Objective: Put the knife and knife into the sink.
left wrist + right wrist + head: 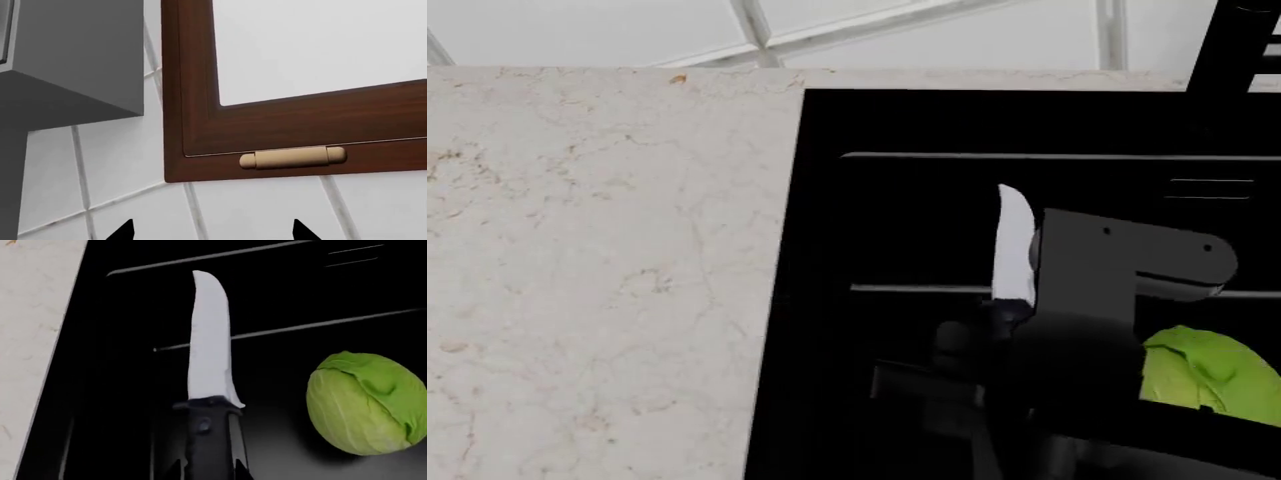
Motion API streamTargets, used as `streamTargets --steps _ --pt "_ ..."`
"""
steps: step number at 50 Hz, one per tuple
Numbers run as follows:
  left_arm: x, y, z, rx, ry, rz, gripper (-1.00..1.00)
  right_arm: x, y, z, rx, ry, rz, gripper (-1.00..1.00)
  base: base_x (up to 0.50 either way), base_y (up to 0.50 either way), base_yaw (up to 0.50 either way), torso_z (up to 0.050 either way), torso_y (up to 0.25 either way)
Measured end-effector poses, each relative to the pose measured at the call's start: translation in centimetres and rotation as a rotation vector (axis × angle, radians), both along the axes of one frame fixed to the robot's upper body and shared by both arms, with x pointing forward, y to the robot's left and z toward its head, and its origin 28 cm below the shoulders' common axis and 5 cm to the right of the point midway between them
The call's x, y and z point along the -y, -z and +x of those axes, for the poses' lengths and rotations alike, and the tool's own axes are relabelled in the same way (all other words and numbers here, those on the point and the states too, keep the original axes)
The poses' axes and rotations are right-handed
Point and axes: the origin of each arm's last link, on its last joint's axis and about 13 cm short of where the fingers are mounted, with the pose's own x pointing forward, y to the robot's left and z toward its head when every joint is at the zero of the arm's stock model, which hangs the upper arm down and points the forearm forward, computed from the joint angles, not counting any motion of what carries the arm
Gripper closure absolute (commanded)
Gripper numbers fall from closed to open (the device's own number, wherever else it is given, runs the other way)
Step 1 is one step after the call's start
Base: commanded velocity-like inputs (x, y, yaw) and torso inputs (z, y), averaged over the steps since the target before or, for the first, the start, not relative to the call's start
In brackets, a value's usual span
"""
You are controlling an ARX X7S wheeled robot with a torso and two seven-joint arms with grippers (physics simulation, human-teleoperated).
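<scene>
The right pincer [207,471] is clamped on the dark handle of the silver knife [210,340], its two black fingertips showing on either side of the handle in the right wrist view. In the head view the knife [1012,250] hangs over the sink [827,300], blade pointing toward 12 o'clock, with the grey body of the right arm just to its 3 o'clock side. Whether the knife touches the basin floor cannot be told.

A green cabbage [367,402] lies in the sink [120,390], at about 4 o'clock from the blade and apart from it; in the head view the cabbage [1214,370] is partly hidden behind the arm.

The pale marble tabletop [587,280] fills the 9 o'clock side of the head view, its edge meeting the sink's black rim.

The left pincer [212,231] shows only two black fingertips set well apart, so it stands wide and holds nothing. Its camera faces a white tiled wall [267,210] with a brown-framed cabinet door [193,100] bearing a tan handle [293,157], and a grey box [73,55] beside it.

The red-handled knife appears in no view.
</scene>
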Motion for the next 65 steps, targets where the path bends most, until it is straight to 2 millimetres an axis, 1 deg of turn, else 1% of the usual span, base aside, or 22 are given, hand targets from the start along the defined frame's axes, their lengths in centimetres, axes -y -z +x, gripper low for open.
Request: streamTargets --steps 12,27,45,65 --pt "0.0 0.0 0.0 -0.003 -0.003 0.004 -1.0 0.7 2.5 0.7 -0.064 0.032 0.021 1.0 0.0 0.0 0.0 0.0 0.0" --pt "0.1 0.1 0.1 -0.008 -0.006 0.004 -1.0 1.6 4.6 1.6 -0.116 0.079 0.025 1.0 0.0 0.0 0.0 0.0 0.0" --pt "0.0 0.3 0.1 -0.011 -0.007 0.003 -1.0 2.6 6.3 2.0 -0.158 0.127 0.02 1.0 0.0 0.0 0.0 0.0 0.0" --pt "-0.1 0.4 0.0 -0.013 -0.008 -0.001 -1.0 2.7 7.5 2.1 -0.197 0.138 0.011 1.0 0.0 0.0 0.0 0.0 0.0"
